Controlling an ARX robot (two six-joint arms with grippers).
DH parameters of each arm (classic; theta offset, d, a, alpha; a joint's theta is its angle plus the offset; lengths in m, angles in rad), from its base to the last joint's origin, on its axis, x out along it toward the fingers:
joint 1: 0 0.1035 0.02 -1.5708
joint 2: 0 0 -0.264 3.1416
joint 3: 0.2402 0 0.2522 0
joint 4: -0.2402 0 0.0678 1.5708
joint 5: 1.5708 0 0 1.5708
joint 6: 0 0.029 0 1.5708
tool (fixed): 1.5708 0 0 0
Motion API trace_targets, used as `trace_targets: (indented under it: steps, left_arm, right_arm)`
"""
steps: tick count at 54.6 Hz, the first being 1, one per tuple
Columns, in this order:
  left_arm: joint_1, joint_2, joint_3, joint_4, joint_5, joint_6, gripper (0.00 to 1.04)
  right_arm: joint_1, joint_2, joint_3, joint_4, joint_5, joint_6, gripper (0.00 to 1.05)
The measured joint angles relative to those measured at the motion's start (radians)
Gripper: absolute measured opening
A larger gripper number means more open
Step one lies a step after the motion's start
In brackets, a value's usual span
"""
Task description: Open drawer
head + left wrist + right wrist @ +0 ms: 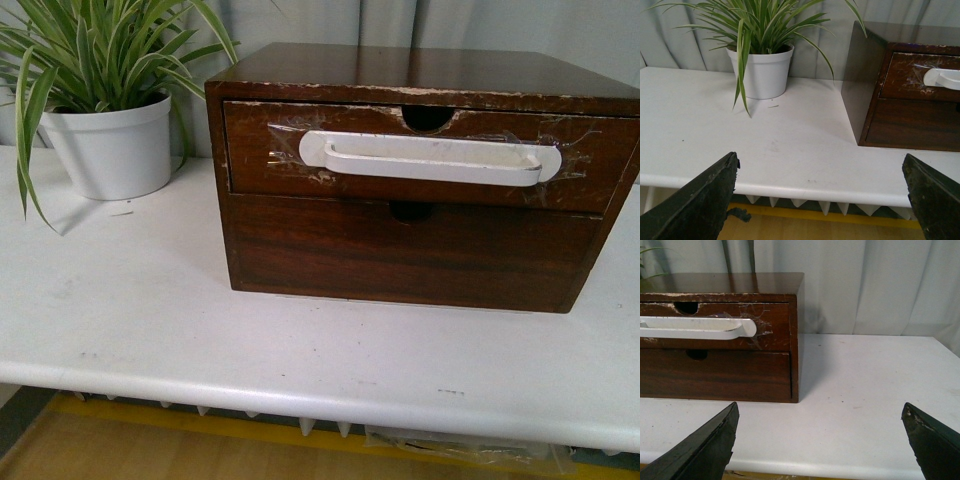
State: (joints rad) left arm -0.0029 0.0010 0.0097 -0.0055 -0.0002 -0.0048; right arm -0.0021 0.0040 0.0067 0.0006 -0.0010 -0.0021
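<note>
Two pincers, left pincer (820, 162) and right pincer (821, 410), were held spread and empty before the worktop (200, 330). The drawer (480, 125) was found shut, uppermost in the cabinet (400, 65); its white handle (430, 158), it was judged, had yet to be reached and gripped. A potted plant (110, 145) was set aside, nothing obstructing.

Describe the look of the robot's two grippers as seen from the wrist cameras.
The left gripper and right gripper each show two black, wedge-shaped fingers tapering to points. The left's edges look rough and chipped; one right finger carries pale scuffs near its tip. No cables or printed markings show.
</note>
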Motion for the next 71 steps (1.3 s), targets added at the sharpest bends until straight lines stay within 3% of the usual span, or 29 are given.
trace_targets:
  steps: [6, 13, 26, 37, 53, 71]
  left_arm:
    - [-0.034, 0.071, 0.048, -0.129, -0.135, -0.047, 0.99]
    - [-0.059, 0.171, 0.084, -0.167, -0.142, -0.049, 0.99]
    - [-0.176, 0.481, 0.205, -0.022, -0.013, 0.108, 0.99]
    - [-0.214, 0.797, 0.357, 0.051, 0.126, 0.332, 0.99]
    - [-0.321, 1.176, 0.682, -0.027, 0.337, 0.626, 0.99]
    - [-0.427, 1.472, 0.988, -0.123, 0.390, 0.811, 0.99]
  right_arm:
    - [0.049, 0.080, 0.059, -0.155, 0.152, 0.061, 0.96]
    - [0.091, 0.209, 0.112, -0.186, 0.143, 0.042, 0.96]
    - [0.101, 0.497, 0.263, -0.147, 0.016, -0.141, 0.96]
    - [0.101, 0.730, 0.403, -0.132, -0.057, -0.296, 0.96]
    - [0.117, 1.016, 0.634, -0.190, -0.144, -0.532, 0.96]
    - [0.135, 1.204, 0.830, -0.349, -0.231, -0.740, 0.96]
